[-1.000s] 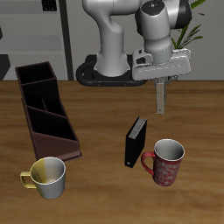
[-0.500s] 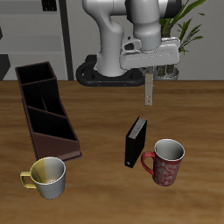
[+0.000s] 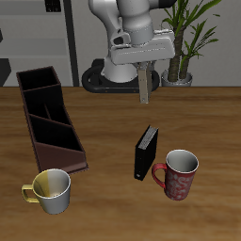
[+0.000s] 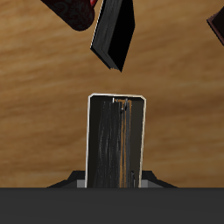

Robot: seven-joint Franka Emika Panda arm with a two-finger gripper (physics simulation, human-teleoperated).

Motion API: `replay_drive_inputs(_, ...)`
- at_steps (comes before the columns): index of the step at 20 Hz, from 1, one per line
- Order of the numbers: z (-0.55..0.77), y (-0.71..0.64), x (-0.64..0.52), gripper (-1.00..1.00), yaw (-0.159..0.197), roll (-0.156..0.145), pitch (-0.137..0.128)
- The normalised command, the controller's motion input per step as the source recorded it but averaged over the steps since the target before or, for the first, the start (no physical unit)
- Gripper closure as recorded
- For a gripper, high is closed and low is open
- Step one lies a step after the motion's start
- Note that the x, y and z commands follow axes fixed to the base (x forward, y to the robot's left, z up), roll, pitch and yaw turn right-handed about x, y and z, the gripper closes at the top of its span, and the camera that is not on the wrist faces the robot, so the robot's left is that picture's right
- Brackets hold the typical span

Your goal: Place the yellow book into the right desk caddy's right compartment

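While my gripper (image 3: 143,69) hangs high above the table (image 3: 113,122), it is clamped on the yellow book (image 3: 143,85), pinching it at its top end. The book hangs straight down, long axis vertical, free end toward the tabletop and well clear of it. In the exterior view I see it edge-on, a thin pale strip. In the wrist view the yellow book (image 4: 118,142) shows its end face: a pale rim around a dark streaked block. My fingers are closed to the book's thickness; only their dark base is visible there, so pad contact isn't readable.

On the table beneath and nearer the front edge, a black book (image 3: 144,154) stands upright on its edge, apart from mine. Just beside it is a red mug (image 3: 177,174), upright, opening up; whether they touch, can't tell.

The right desk caddy (image 3: 49,118) lies well apart, long axis running from table back toward the front edge, slightly skewed. The right compartment (image 3: 38,79) is the squarish cell at its far-back end. A yellow mug (image 3: 51,190) sits near the caddy's front end, upright.

A potted plant (image 3: 188,38) stands behind the table.
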Motion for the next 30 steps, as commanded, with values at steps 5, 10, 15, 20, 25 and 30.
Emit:
replay_drive_inputs(5, 0.1, -0.45, 0.02, 1.0, 0.039, 0.059, 0.07)
replay_drive_inputs(10, 0.14, -0.53, 0.11, 1.0, 0.111, 0.003, -0.002)
replay_drive_inputs(15, 0.22, -0.54, 0.16, 1.0, 0.094, 0.051, 0.039)
replay_drive_inputs(20, 0.21, -0.56, 0.09, 1.0, 0.069, -0.069, -0.039)
replay_drive_inputs(25, 0.14, -0.45, -0.01, 1.0, -0.033, -0.094, -0.028)
replay_drive_inputs(30, 0.31, -0.36, -0.06, 1.0, -0.068, -0.11, -0.072)
